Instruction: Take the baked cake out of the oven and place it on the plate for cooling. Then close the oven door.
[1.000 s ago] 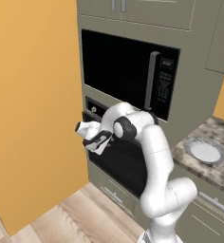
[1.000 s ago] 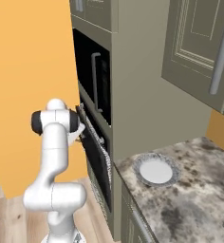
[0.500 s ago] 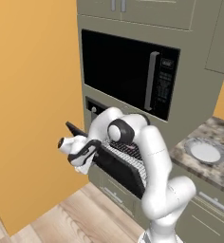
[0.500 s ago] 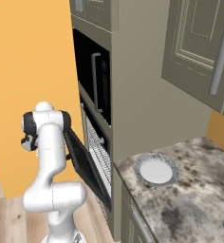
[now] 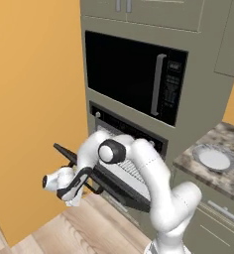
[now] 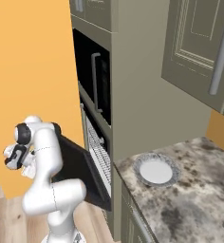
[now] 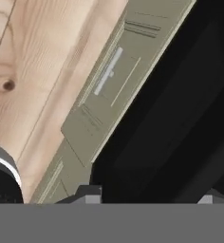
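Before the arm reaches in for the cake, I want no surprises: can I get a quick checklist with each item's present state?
1. Oven door swung down: ok, though not yet level.
2. Wire rack exposed: ok.
3. Baked cake located: cannot tell, none visible on the rack.
4. Plate free on the counter: ok.
5. Gripper free to grasp: cannot tell, it sits at the door's outer edge.

No legible text anywhere (the microwave (image 5: 134, 74) keypad marks are blurred).
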